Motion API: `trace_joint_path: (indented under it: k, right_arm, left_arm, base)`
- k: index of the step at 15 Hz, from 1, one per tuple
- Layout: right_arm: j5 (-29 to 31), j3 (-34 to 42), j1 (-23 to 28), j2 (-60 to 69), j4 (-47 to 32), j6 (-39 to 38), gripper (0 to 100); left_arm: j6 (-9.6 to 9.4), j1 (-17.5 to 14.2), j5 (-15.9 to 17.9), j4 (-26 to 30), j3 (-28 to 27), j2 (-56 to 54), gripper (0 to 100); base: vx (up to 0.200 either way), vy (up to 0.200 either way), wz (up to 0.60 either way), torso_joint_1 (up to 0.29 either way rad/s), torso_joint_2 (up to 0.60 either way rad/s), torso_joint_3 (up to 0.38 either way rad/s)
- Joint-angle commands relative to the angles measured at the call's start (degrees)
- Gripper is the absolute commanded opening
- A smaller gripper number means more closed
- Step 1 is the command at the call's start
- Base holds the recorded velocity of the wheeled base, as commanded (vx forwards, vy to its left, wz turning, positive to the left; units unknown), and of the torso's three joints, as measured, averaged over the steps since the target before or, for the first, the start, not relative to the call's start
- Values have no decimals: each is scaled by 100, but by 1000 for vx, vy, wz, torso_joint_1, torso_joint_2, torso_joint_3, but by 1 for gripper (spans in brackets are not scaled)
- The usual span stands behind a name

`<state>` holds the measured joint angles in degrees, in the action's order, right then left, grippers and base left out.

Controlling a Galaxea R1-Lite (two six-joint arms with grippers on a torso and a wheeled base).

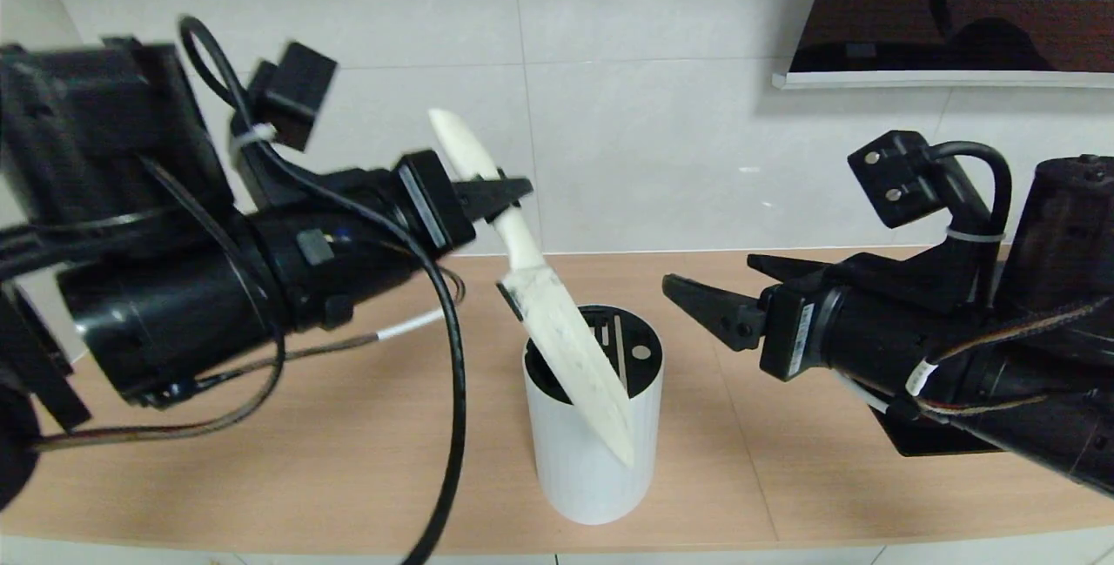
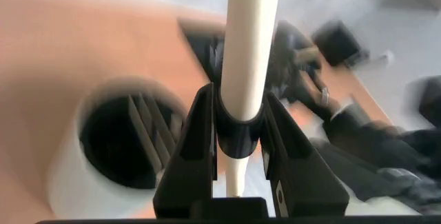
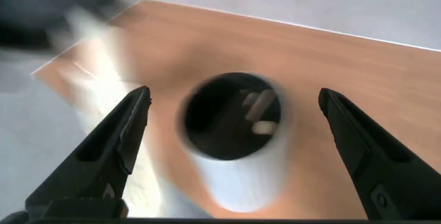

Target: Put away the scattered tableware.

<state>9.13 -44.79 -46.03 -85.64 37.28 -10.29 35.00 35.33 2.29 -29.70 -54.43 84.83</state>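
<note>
white knife [image 1: 525, 245], handle clamped in the left gripper [image 1: 498, 197]; right gripper [image 1: 709, 279] gapes empty. we judge the tilted blade [image 1: 570, 347] may miss its slot [image 1: 620, 337] and topple the holder [image 1: 592, 460].

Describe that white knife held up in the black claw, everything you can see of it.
The white knife has a smooth, rounded cream handle and a broad, pointed blade, faintly grey-speckled, looking ceramic. The left gripper is shut on the handle mid-length. The knife hangs tilted, tip down, in front of the white cylindrical slotted holder; whether the blade touches the holder cannot be told.
</note>
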Motion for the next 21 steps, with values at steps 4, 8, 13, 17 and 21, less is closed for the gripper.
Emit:
trace_joint_path:
  k: [4, 8, 13, 17, 21]
  right_arm:
    - [-34, 32, 182, 258, -19, 1, 100]
    - [-43, 234, 200, 249, -19, 264, 100]
    - [-43, 269, 200, 197, -10, 282, 100]
    - [-43, 269, 226, 153, -10, 282, 100]
    - [-43, 269, 288, 109, -10, 282, 100]
  left_arm:
    - [-969, 264, -783, 87, -595, -20, 0]
    - [-3104, 1090, -3288, -1381, 20, 789, 0]
    - [-3667, 1310, -4378, -2093, -208, 1018, 0]
    - [-3632, 1512, -4448, -2119, -226, 1167, 0]
    - [-3412, 1618, -4466, -2093, -191, 1492, 0]
  base:
    - [0, 0, 0, 0, 0, 0]
    - [0, 0, 0, 0, 0, 0]
    - [0, 0, 0, 0, 0, 0]
    - [0, 0, 0, 0, 0, 0]
    - [0, 0, 0, 0, 0, 0]
